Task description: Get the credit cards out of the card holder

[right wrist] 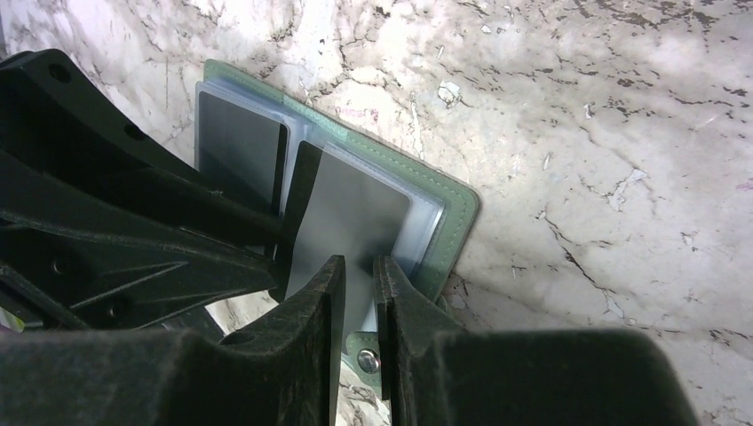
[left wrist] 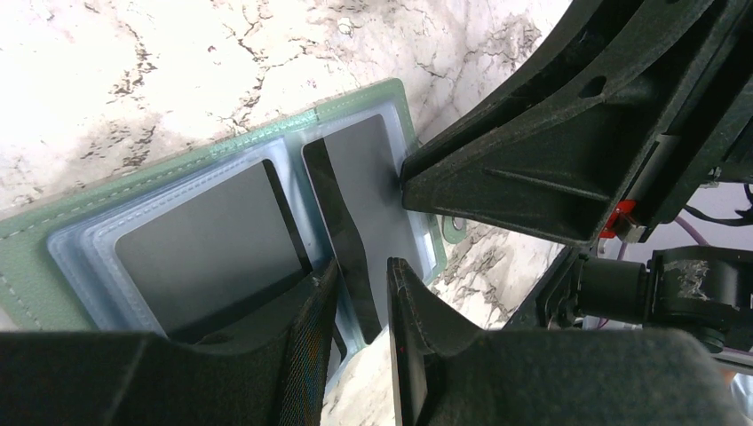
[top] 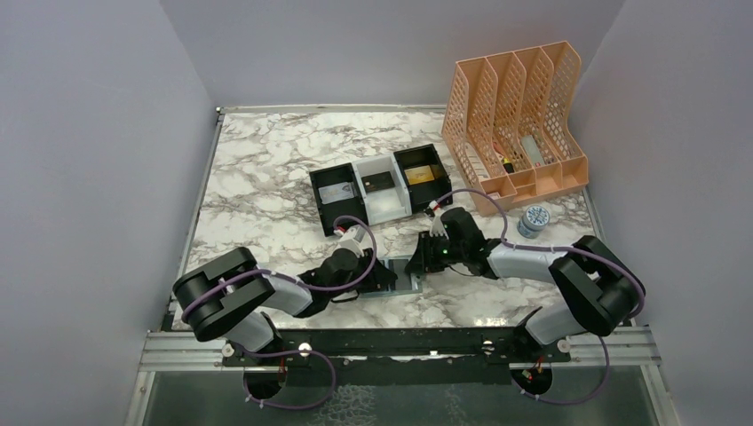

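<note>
several dark credit cards [left wrist: 209, 244], open card holder [left wrist: 355, 99]

Stitched matt card holder [right wrist: 457, 211], marbled table [right wrist: 586, 106]

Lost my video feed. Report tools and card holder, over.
Left tool open, astride a thin black plastic card partly out of its pocket. Right tool part open at edge of open sage-green bifold card holder. No obstruction seen.

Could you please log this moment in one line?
left hand: open, astride raised dark card | right hand: part open, at edge of open card holder
</note>
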Controlling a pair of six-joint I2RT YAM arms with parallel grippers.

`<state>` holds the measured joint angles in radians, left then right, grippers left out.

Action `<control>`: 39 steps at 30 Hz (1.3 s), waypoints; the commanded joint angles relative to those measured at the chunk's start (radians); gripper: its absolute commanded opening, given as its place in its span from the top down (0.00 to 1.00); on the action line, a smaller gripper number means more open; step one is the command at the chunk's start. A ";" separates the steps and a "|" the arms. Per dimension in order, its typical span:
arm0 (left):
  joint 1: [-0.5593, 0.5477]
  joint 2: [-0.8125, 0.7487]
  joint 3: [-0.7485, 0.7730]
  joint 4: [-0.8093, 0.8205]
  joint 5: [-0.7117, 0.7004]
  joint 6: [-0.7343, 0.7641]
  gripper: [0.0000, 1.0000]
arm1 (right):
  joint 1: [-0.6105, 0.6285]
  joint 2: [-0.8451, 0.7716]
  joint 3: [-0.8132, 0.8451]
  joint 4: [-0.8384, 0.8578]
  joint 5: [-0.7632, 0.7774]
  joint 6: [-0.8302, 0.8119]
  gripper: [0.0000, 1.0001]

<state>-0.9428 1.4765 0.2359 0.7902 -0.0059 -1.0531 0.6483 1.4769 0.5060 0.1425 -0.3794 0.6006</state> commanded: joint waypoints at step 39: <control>-0.002 -0.049 -0.056 -0.026 -0.084 -0.036 1.00 | -0.003 -0.223 -0.133 0.191 -0.058 0.039 0.81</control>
<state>-0.9428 1.4086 0.1810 0.8009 -0.0673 -1.1145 0.6468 1.2694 0.4152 0.1802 -0.3393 0.5842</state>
